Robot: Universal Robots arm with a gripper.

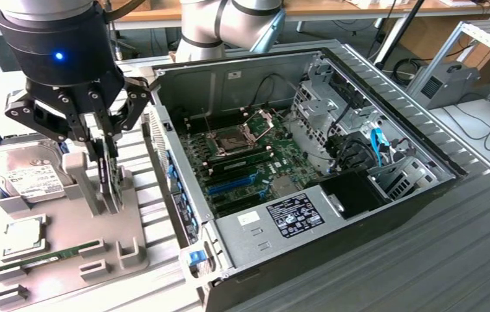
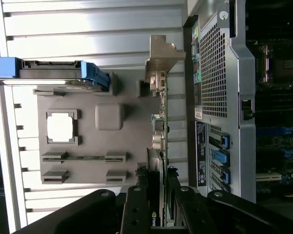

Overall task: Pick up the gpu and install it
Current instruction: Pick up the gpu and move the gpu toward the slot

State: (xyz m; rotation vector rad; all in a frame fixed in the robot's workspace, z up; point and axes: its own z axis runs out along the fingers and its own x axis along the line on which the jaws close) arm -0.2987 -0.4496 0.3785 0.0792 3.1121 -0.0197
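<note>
exterior view: a robot gripper [image 1: 99,138] reaches straight down over a grey parts holder [image 1: 132,250] at the exterior view's left. its two fingers [image 2: 136,209] are closed on the top edge of the gpu [image 1: 106,181], gripping it. the gpu stands upright on its long edge, with its lower edge between the holder's posts.

the card looks light and stiff, but likely fragile. its fan and bare circuitry should not be squeezed, so the flat faces near the top edge look like the safest hold. a thin card held this way could tilt between the pads.

wrist view: the silver bracket [image 2: 162,56] is at the gpu's far end, just beside the rear wall of the open computer case [image 2: 219,73].

a hard drive [image 1: 28,177] sits left of the card and a ram stick [image 1: 50,253] lies nearer. the air above looks open. the case rim stands close on the exterior view's right.
</note>
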